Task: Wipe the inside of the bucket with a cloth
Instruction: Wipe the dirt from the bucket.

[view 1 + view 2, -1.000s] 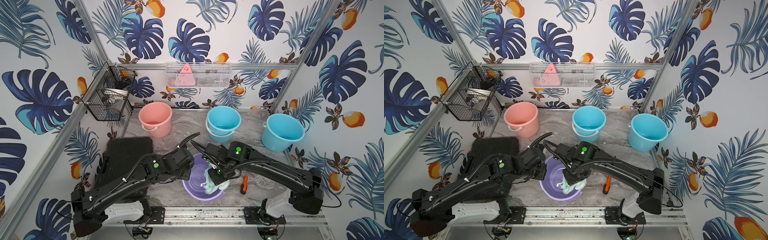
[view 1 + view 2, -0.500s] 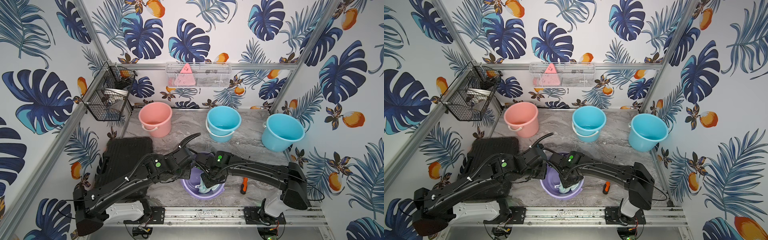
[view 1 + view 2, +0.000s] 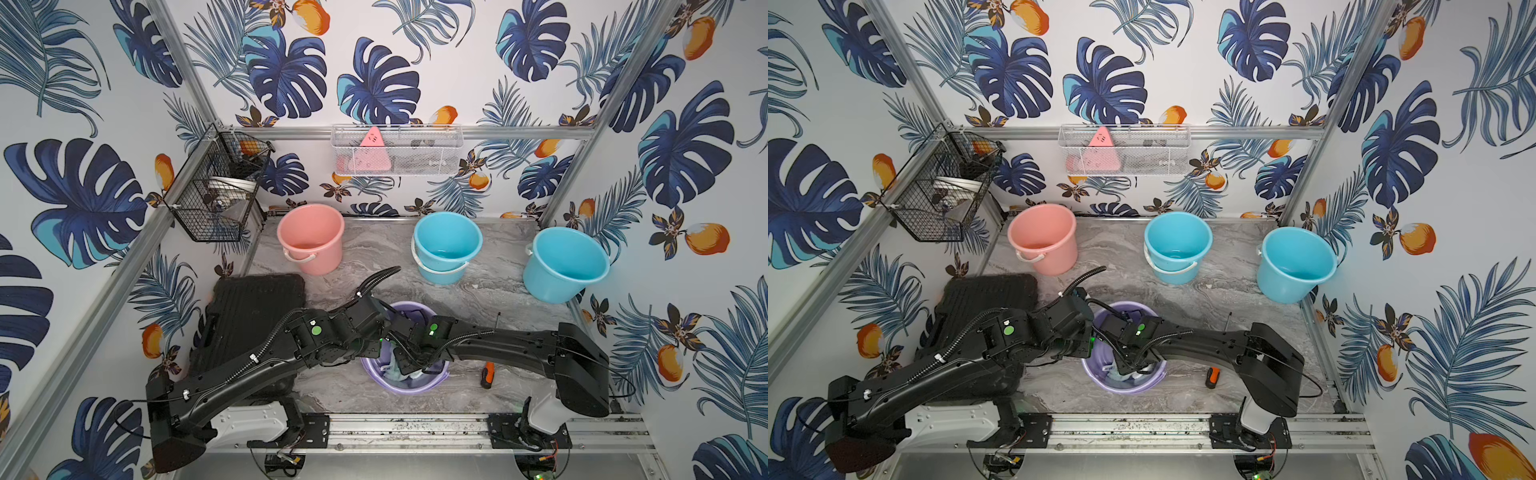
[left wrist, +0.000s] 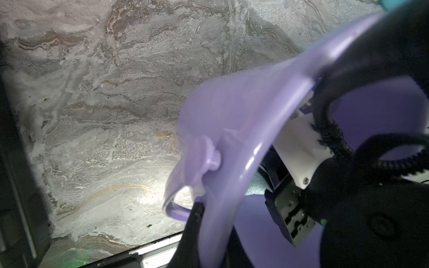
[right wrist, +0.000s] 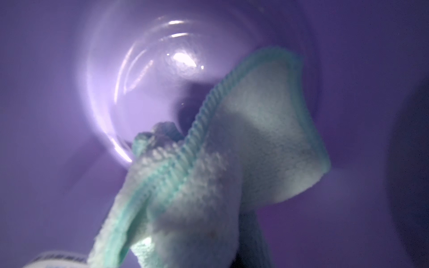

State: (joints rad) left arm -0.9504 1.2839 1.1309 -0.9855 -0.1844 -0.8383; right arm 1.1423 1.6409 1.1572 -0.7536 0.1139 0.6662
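Since a second ago, cloth (image 5: 232, 162) has gone from draped at the rim to down inside purple bucket (image 3: 417, 388), mid front edge of desk (image 3: 498, 291). I see right jaws closed, pinching cloth above the bucket floor; left jaws clamped on its rim. Orange-handled screwdriver (image 3: 486, 374) lies just beside, toward the right edge.

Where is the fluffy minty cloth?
In both top views the cloth is down inside the purple bucket at the table's front middle, pinched by the right hand.
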